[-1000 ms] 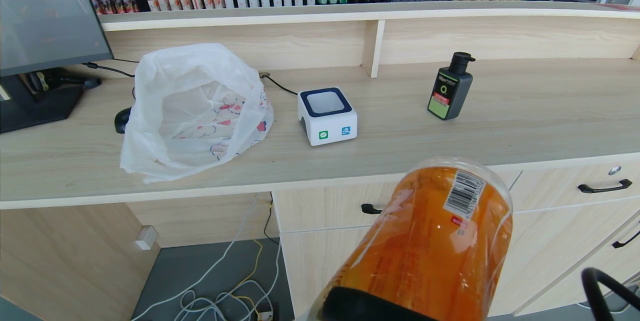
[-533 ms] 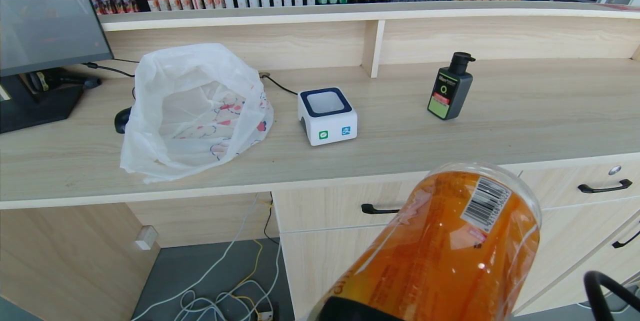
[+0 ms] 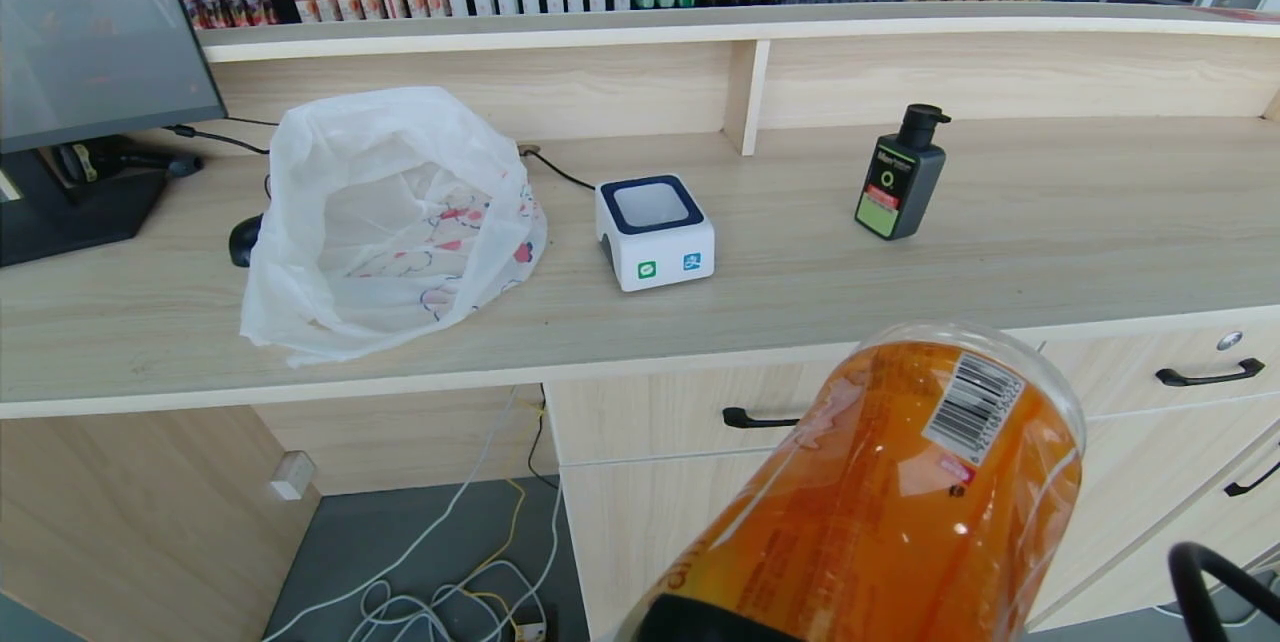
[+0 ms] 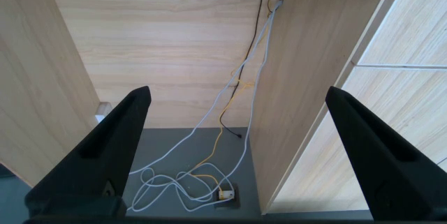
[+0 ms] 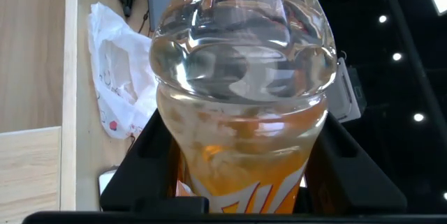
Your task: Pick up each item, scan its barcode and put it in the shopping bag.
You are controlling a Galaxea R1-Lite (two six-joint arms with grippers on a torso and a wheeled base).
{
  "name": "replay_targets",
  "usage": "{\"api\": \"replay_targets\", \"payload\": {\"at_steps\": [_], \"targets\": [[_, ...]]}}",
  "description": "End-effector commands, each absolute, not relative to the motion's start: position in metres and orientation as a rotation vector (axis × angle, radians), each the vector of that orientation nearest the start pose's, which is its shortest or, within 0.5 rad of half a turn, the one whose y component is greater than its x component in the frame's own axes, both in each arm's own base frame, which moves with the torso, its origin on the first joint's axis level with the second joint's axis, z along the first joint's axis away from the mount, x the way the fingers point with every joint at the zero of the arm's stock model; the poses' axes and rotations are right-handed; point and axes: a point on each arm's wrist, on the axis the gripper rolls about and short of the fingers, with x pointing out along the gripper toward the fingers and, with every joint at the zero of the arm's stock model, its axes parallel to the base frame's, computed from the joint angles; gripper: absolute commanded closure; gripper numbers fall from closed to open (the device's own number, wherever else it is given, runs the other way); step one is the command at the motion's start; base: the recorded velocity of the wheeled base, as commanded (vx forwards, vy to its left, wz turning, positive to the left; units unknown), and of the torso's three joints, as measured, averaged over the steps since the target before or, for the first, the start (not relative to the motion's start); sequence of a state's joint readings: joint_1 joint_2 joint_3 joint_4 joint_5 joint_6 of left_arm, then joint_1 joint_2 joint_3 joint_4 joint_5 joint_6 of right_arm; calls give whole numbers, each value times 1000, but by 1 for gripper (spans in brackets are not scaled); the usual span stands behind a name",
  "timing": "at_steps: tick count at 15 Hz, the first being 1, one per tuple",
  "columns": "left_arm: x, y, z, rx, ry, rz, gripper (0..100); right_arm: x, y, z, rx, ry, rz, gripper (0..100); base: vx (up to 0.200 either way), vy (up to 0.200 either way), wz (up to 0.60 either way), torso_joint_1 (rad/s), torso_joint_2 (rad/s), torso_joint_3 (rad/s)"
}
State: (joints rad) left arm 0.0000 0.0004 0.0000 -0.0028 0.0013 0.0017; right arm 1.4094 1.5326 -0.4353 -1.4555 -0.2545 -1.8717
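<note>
**Orange drink bottle held in the air in front of the bench**

The lower end of the orange drink bottle (image 3: 880, 492) is cut off at the edge of the head view, so its cap cannot be seen. A black part covers it there. The computer mouse (image 3: 243, 240) is half hidden behind the shopping bag (image 3: 390, 222). The screen (image 3: 90, 22) is cut off at the corner.

The bottle is big, clear and full of orange drink. It is tilted, with its round bottom pointing up toward the bench (image 3: 1050, 222). A white barcode (image 3: 975, 405) shows on its side. It is in the air in front of the drawers, not touching the bench, well apart from the bag.

The right hand (image 5: 244, 175) is closed on the bottle, with a black finger on each side. The left hand (image 4: 237, 154) is wide open and holds nothing. It is low down, facing the wires under the bench.

On the bench there are one white shopping bag with its mouth open, one white scanner box (image 3: 655, 232) just beside it, and one dark pump bottle (image 3: 900, 177) standing farther to the right.
</note>
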Motion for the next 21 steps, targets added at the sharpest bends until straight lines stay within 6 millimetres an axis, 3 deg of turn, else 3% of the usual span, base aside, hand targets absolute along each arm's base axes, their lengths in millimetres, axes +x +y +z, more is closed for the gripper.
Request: {"api": "replay_targets", "payload": {"at_steps": [1, 11, 15, 21], "targets": [[-23, 0, 76, 2, -3, 2, 0, 43, 227, 214, -1361, -1170, 517, 100, 0, 0, 0, 0, 0, 0], [-23, 0, 76, 2, -3, 2, 0, 43, 227, 214, -1341, -1162, 527, 100, 0, 0, 0, 0, 0, 0], [-23, 0, 76, 2, -3, 2, 0, 43, 224, 215, -1256, -1120, 572, 100, 0, 0, 0, 0, 0, 0], [-23, 0, 76, 2, -3, 2, 0, 45, 212, 220, -1181, -1120, 503, 100, 0, 0, 0, 0, 0, 0]]}}
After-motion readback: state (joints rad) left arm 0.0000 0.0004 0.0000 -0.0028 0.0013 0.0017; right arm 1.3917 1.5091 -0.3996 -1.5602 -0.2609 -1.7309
